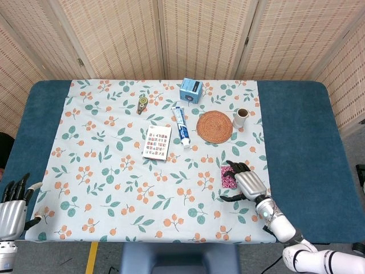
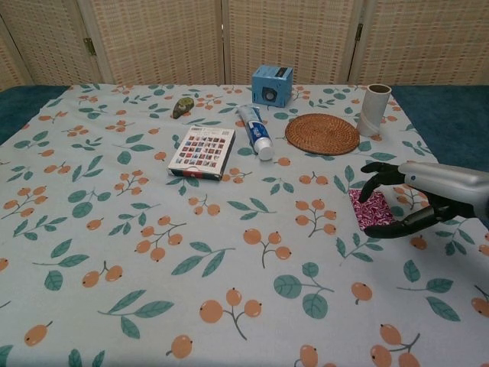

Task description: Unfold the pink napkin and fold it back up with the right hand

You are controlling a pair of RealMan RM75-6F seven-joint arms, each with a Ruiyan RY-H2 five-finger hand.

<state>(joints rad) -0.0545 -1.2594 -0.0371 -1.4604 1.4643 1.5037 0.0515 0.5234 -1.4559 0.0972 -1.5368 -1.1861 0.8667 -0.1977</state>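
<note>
The pink patterned napkin (image 1: 226, 176) lies folded flat on the floral tablecloth, right of centre; in the chest view the napkin (image 2: 367, 212) shows its left part. My right hand (image 1: 243, 181) hangs over its right side with fingers spread and curved, the thumb below; the same hand (image 2: 416, 196) arches above the napkin's right edge. Nothing is clearly gripped. My left hand (image 1: 12, 206) is held above the table's near-left corner, fingers apart and empty.
Beyond the napkin sit a woven round coaster (image 1: 215, 126), a cardboard tube (image 1: 240, 117), a toothpaste tube (image 1: 181, 126), a blue box (image 1: 191, 90), a patterned booklet (image 1: 157, 142) and a small round item (image 1: 141, 103). Blue table (image 1: 296, 131) borders the cloth.
</note>
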